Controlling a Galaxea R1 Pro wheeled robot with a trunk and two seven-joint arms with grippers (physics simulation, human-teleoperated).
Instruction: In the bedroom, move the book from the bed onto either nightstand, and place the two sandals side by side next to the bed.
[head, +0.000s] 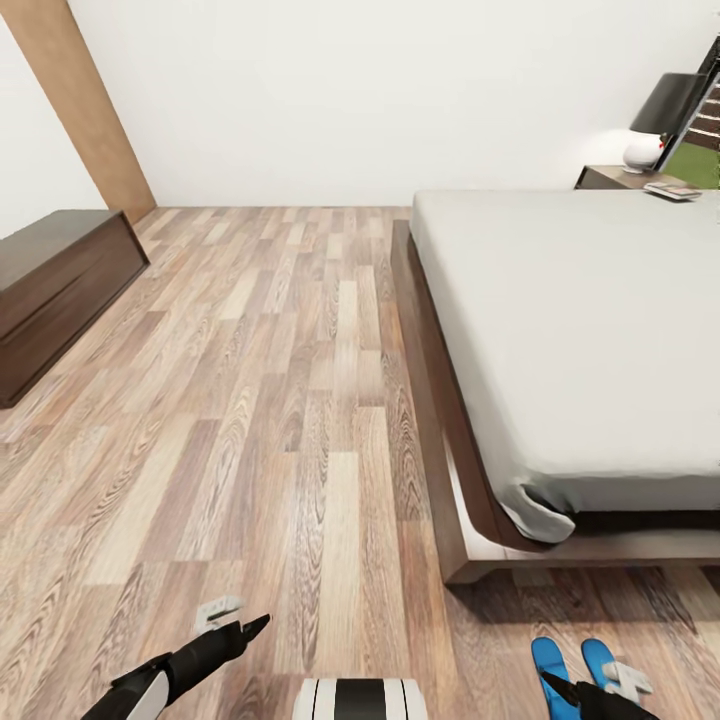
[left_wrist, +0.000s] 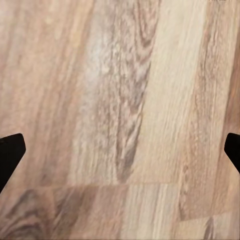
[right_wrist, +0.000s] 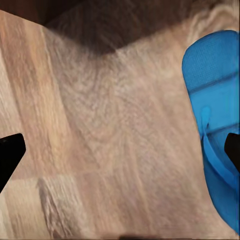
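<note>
Two bright blue sandals (head: 548, 665) (head: 598, 655) lie side by side on the wooden floor, just off the foot corner of the bed (head: 580, 330). My right gripper (head: 592, 686) hangs open right over them. In the right wrist view one sandal (right_wrist: 215, 115) lies beside one fingertip (right_wrist: 10, 155), with bare floor between the fingers. A thin book (head: 672, 189) lies on the far edge of the bed, by the nightstand (head: 610, 178) with the lamp (head: 660, 120). Above bare floor, my left gripper (head: 238, 616) (left_wrist: 120, 150) is open and holds nothing.
A long dark low cabinet (head: 50, 290) stands along the left wall, with a tan wooden door frame (head: 90, 110) behind it. Wide wooden floor (head: 280, 400) lies between cabinet and bed. The dark bed frame (right_wrist: 100, 20) is close to my right gripper.
</note>
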